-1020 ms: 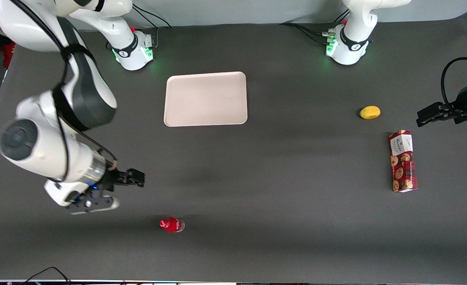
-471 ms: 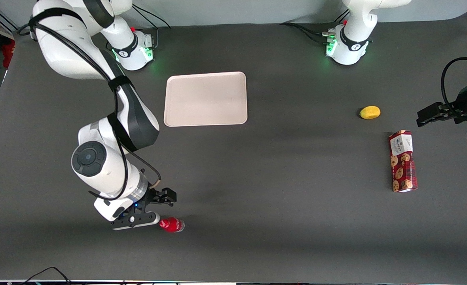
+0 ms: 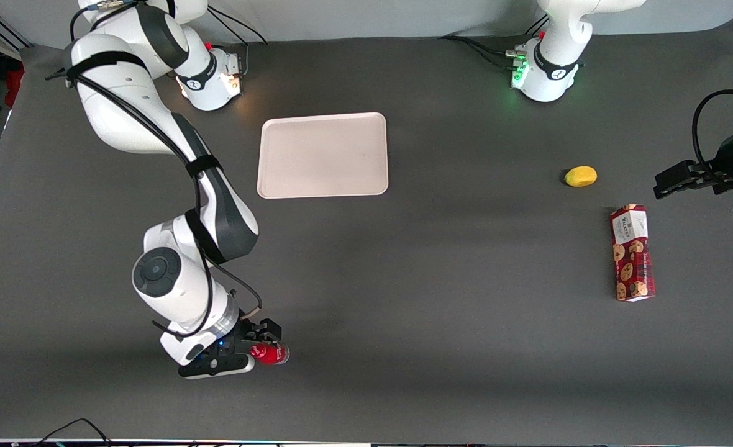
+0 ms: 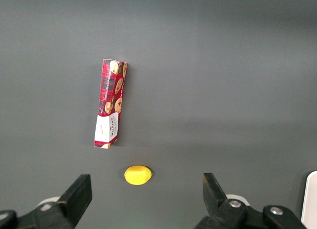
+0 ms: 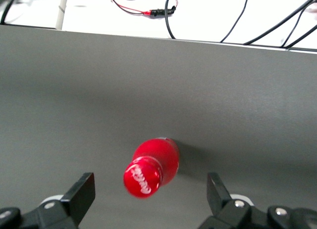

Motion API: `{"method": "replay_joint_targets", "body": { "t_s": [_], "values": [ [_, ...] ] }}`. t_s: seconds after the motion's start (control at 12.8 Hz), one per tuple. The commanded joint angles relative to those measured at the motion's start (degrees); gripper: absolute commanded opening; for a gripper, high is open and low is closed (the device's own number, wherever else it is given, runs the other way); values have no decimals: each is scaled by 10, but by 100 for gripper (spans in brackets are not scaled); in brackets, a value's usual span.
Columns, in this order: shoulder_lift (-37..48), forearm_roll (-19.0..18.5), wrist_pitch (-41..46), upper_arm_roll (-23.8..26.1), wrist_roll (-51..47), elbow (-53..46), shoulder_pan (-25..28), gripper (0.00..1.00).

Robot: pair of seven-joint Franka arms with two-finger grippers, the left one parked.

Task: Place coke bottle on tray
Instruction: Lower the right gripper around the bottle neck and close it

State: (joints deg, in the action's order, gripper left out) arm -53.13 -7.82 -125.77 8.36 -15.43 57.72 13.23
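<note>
Dark grey table, flat and dull, with the little red coke bottle standing near the front camera, well apart from the smooth pink tray. Gripper wide open over the bottle, holding nothing. Best to go lower, past the round cap, then squeeze gently around the slim plastic body.

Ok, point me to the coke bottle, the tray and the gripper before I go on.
coke bottle [image 5: 148, 175]: right wrist view, on its red cap.
tray [image 3: 323, 155]: front view, on its bare flat middle.
gripper [image 5: 151, 199]: right wrist view, midway between its open fingertips, just above the bottle.
</note>
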Motion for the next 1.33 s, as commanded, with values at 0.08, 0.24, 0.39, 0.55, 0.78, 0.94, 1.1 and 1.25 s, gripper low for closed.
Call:
{"method": "replay_joint_targets", "body": {
  "t_s": [0.08, 0.24, 0.39, 0.55, 0.78, 0.94, 1.1, 1.25],
  "values": [
    [-38, -9, -28, -7, -11, -31, 7, 100],
    [-38, -9, -27, -7, -11, -31, 7, 99],
    [-38, -9, -26, -7, -12, -31, 7, 95],
    [-36, -9, -24, -6, -12, -30, 7, 92],
    [-36, -9, -24, -6, -12, -30, 8, 76],
    [-35, -9, -23, -6, -11, -30, 8, 46],
    [-32, -9, -22, -6, -11, -30, 8, 23],
    [-28, -9, -15, -4, -11, -31, 8, 1]
  ]
}}
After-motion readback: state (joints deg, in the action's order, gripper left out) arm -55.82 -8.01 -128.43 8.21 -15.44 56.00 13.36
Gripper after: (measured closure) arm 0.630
